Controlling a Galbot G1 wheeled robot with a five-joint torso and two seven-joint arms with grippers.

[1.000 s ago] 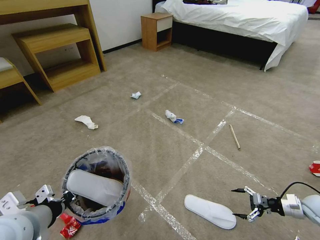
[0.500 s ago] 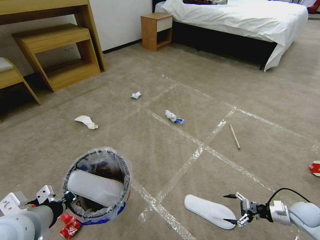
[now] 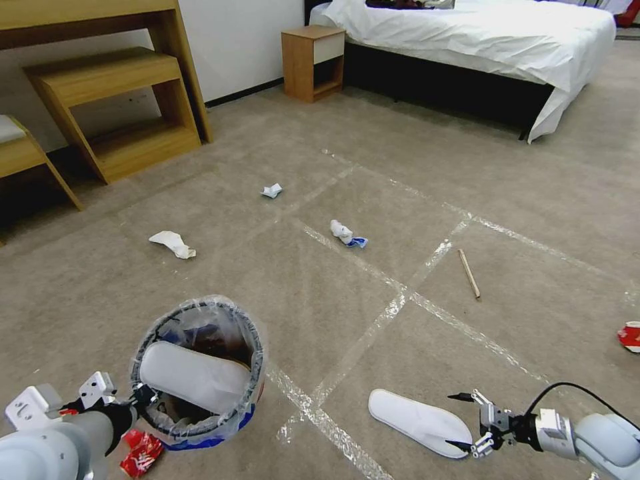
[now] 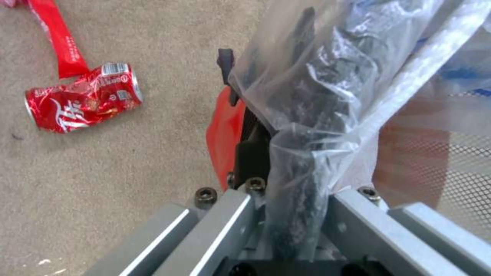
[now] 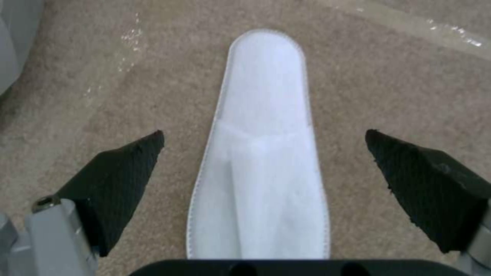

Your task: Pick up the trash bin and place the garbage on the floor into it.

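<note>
My left gripper (image 3: 141, 395) is shut on the rim of the trash bin (image 3: 250, 400), which hangs at the lower left with a white slipper (image 3: 193, 377) lying inside it. The bag-lined rim (image 4: 302, 126) sits pinched between the left fingers. A second white slipper (image 3: 419, 421) lies flat on the floor (image 3: 333, 307). My right gripper (image 3: 460, 420) is open at its toe end, and the slipper (image 5: 263, 153) runs between the two black fingertips (image 5: 128, 172). More garbage: crumpled papers (image 3: 172, 243), (image 3: 271, 191), (image 3: 347, 234), a wooden stick (image 3: 469, 273), a crushed red can (image 4: 82, 99).
A red wrapper (image 3: 141, 452) lies beside the bin, and another red item (image 3: 629, 336) sits at the right edge. Wooden shelves (image 3: 120, 113), a nightstand (image 3: 313, 61) and a bed (image 3: 480, 40) line the far side. Tape lines (image 3: 393, 307) cross the carpet.
My right gripper has dropped lower and moved left, closing in on the slipper's toe end while staying open. The bin in my left gripper has shifted slightly right.
</note>
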